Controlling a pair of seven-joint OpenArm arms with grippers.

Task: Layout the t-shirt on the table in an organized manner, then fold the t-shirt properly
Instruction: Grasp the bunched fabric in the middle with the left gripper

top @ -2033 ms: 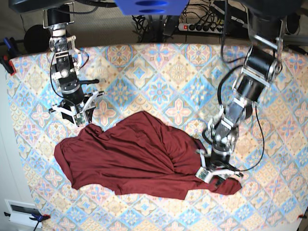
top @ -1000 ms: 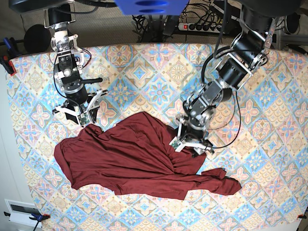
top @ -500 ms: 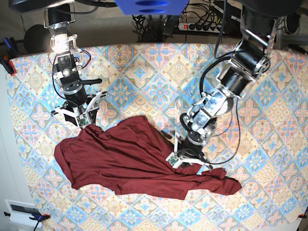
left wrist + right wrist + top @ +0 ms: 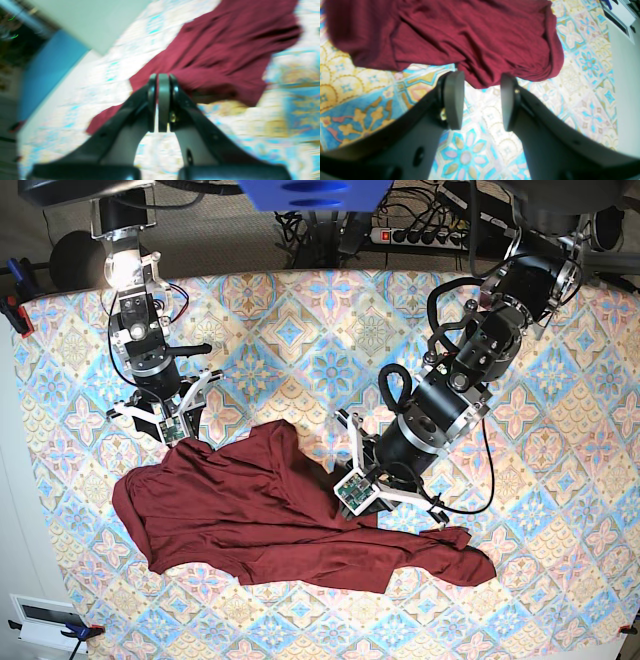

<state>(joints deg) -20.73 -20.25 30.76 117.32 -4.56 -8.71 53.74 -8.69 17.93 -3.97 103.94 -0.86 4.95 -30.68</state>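
The maroon shirt (image 4: 270,515) lies crumpled on the table (image 4: 330,330), the left gripper (image 4: 160,105) is clenched shut with nothing visibly between its pads, and the right gripper (image 4: 480,102) hangs partly open at the shirt's edge.

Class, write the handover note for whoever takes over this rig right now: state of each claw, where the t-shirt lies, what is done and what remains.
Left claw: shut, its tips high above the t-shirt; the blur hides whether cloth is pinched.
Right claw: open, holding nothing, poised just short of the shirt's upper-left corner.
The shirt lies crumpled and bunched on the table, one end trailing out toward the right side of the base view.
Done: nothing finished; the shirt is not laid flat.
Left: spread it flat and straighten it out, then fold it.
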